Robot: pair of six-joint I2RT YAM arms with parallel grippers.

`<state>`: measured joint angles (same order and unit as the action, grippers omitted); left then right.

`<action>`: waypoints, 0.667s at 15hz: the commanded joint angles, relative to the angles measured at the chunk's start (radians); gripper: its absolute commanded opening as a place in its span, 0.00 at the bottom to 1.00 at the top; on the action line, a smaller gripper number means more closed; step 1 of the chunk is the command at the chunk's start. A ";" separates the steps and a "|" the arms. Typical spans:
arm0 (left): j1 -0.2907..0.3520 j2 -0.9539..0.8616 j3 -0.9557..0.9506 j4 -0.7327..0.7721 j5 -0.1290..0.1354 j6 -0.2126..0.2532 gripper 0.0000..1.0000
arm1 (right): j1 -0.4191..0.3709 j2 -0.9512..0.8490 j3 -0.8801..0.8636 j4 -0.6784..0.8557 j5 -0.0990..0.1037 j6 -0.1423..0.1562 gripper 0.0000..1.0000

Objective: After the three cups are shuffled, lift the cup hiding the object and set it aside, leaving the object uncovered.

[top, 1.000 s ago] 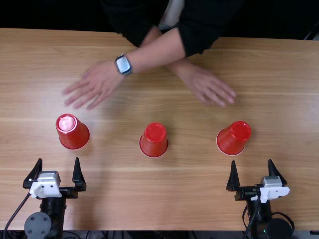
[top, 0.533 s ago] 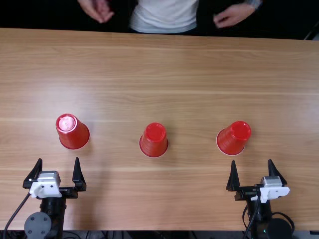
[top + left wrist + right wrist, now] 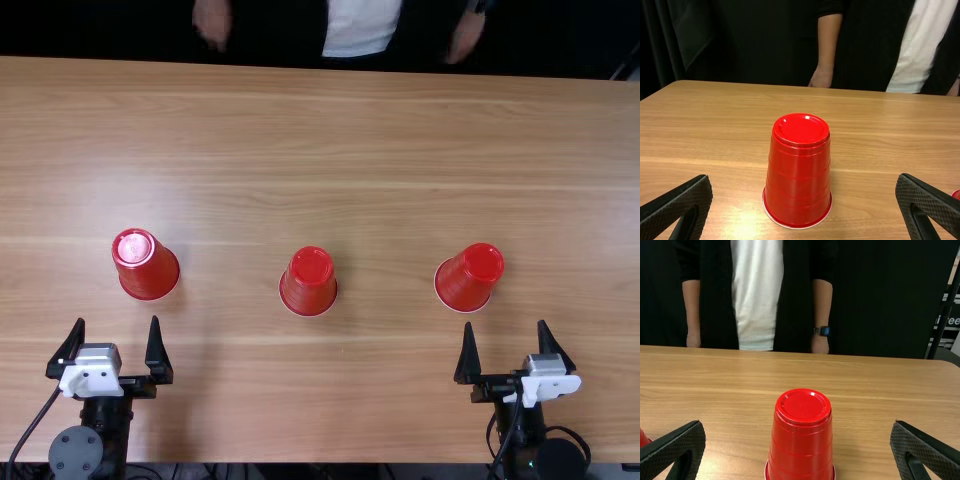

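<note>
Three red cups upside down in row on tabletop (image 3: 320, 150), well apart: left cup (image 3: 145, 265), middle cup (image 3: 308, 281), right cup (image 3: 470, 277). Object hidden under one, can't tell which, nothing peeking out. Left tool (image 3: 116, 325) spread wide, near left cup, not touching. Right tool (image 3: 505, 326) also spread, near right cup. Right cup's rim partly cut off in right wrist view.

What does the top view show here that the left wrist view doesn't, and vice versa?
Top view adds the right cup and the open right gripper, with all cups in one row. Left wrist view adds the left cup's ribbed side and its rim flat on the table. Both have that cup, the table, the open left gripper and some of the middle cup.
</note>
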<state>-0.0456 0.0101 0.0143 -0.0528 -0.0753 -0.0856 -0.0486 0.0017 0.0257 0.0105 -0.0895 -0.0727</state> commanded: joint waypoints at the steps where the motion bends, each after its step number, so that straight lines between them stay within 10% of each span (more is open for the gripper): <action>1: 0.004 -0.010 -0.014 -0.008 0.000 -0.005 1.00 | -0.011 -0.002 -0.007 0.005 -0.004 0.003 1.00; 7: -0.004 -0.010 -0.014 0.005 0.011 0.003 1.00 | -0.011 -0.002 -0.007 0.005 -0.010 -0.010 1.00; 10: 0.000 -0.010 -0.004 -0.013 0.180 0.005 1.00 | -0.011 -0.002 0.005 0.005 -0.001 -0.001 1.00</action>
<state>-0.0456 0.0101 0.0158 -0.0624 0.0212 -0.0834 -0.0486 0.0017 0.0257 0.0105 -0.0898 -0.0757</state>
